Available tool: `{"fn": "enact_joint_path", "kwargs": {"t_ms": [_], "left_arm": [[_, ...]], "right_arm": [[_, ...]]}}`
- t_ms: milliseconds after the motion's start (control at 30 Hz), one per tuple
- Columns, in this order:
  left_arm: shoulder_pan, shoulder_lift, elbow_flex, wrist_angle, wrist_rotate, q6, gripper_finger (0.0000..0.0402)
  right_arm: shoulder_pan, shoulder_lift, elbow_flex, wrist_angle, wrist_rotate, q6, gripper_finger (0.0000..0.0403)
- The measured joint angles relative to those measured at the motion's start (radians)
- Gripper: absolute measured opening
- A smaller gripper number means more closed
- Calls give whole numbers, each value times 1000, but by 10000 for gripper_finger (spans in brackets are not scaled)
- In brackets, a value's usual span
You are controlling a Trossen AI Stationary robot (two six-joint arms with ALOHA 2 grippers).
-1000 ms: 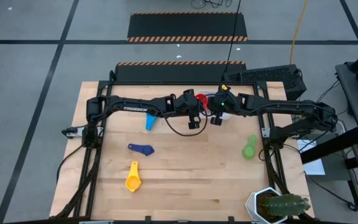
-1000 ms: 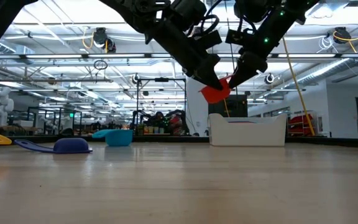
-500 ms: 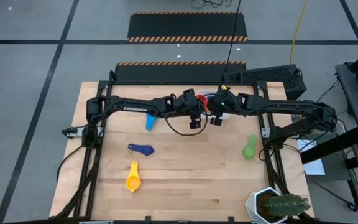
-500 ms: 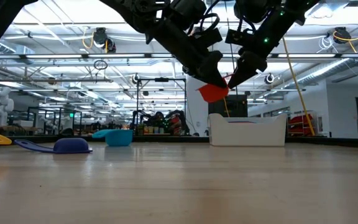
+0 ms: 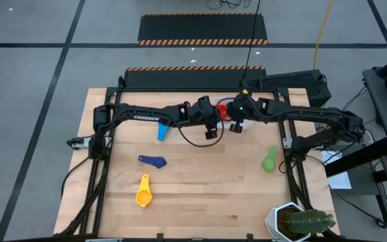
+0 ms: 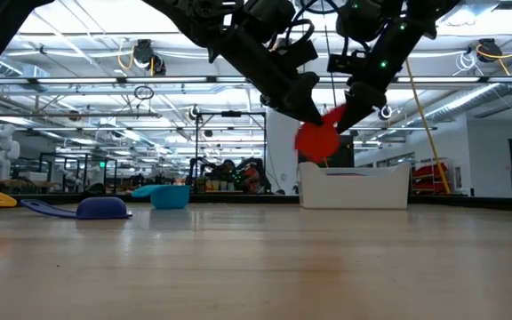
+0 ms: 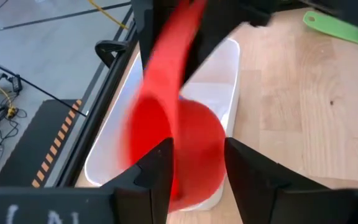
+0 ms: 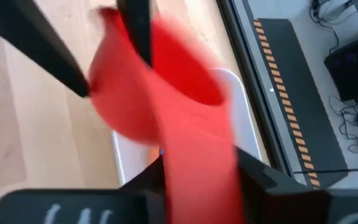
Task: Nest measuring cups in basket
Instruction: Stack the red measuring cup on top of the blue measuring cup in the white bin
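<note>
A red measuring cup (image 6: 316,140) hangs in the air just above the white basket (image 6: 354,185) at the table's far middle. My right gripper (image 6: 342,114) is shut on it. My left gripper (image 6: 308,112) is open; in the left wrist view its fingers stand on either side of the red bowl (image 7: 194,149), and I cannot tell whether they touch it. Light blue (image 5: 162,130), navy (image 5: 153,161), yellow (image 5: 144,191) and green (image 5: 269,160) cups lie on the table. My right gripper pinches the red cup's flat handle (image 8: 194,180) between its two fingers, which lie along it. The fingers slant down from the table's right side. The cup is lifted clear, its bowl (image 8: 154,93) hanging below the fingers over the basket's rim (image 8: 235,93).
A white pot with a cactus (image 5: 299,222) stands at the near right corner. The green cup's handle (image 7: 344,28) lies to the right of the basket. The two arms meet closely over the basket, and the table's near middle is bare wood.
My left gripper has opened and let go of the red cup. My right gripper has shut on the cup's handle. The cup's bowl has swung down and a little toward the basket, and now hangs from the right gripper.
</note>
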Motion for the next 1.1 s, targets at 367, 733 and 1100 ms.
{"fn": "enact_joint_path", "kwargs": {"t_ms": [367, 733, 1100], "left_arm": [[0, 0, 0, -3, 0, 9, 145], [0, -2, 0, -13, 0, 11, 145], [17, -73, 1, -120, 2, 6, 145]], "right_arm": [[-65, 0, 0, -37, 0, 0, 4], [-55, -1, 0, -49, 0, -46, 1], [-49, -134, -2, -43, 30, -197, 1]]}}
